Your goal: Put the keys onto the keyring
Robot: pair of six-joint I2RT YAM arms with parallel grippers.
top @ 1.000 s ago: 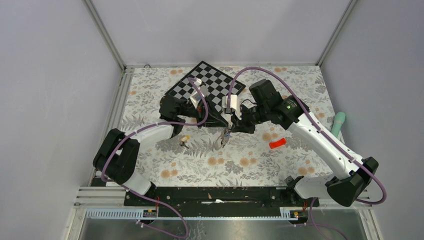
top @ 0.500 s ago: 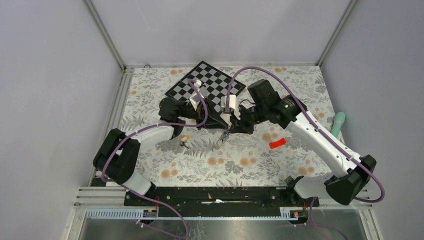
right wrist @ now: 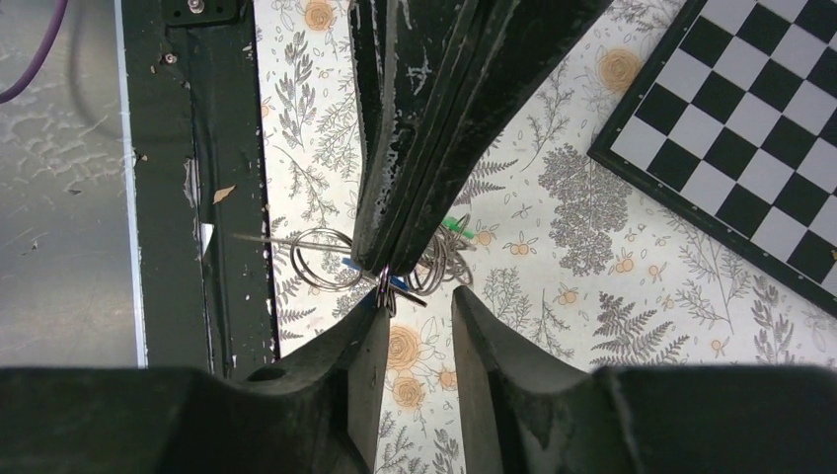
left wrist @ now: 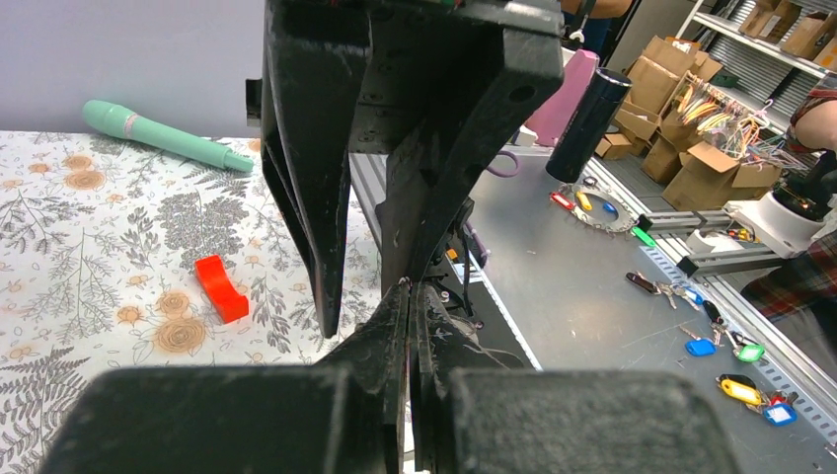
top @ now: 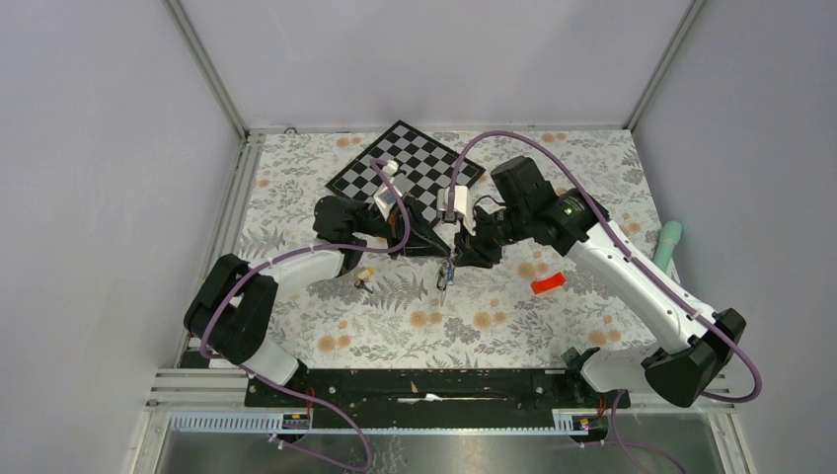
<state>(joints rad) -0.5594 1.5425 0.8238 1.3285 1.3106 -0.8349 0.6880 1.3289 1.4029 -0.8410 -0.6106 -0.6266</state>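
Note:
My left gripper (top: 440,249) is shut on the keyring (top: 445,274), a bunch of grey wire loops that hangs well above the cloth. In the right wrist view the loops (right wrist: 321,263) spread out under the left fingers (right wrist: 415,148), with a blue tag (right wrist: 352,265) and a green tag (right wrist: 453,226) among them. My right gripper (right wrist: 419,294) is open, its jaws on either side of the loops' near end, one finger touching a loop. It faces the left gripper (left wrist: 410,288) tip to tip. A yellow-tagged key (top: 363,276) lies on the cloth to the left.
A checkerboard (top: 407,166) lies at the back behind both grippers. A red block (top: 548,284) lies on the floral cloth to the right. A mint-green cylinder (top: 669,244) rests at the right edge. A black rail (top: 424,385) runs along the near edge.
The hanging keyring has shifted slightly to the right and hangs straighter. The right gripper nudged left and then back. Both grippers stay tip to tip.

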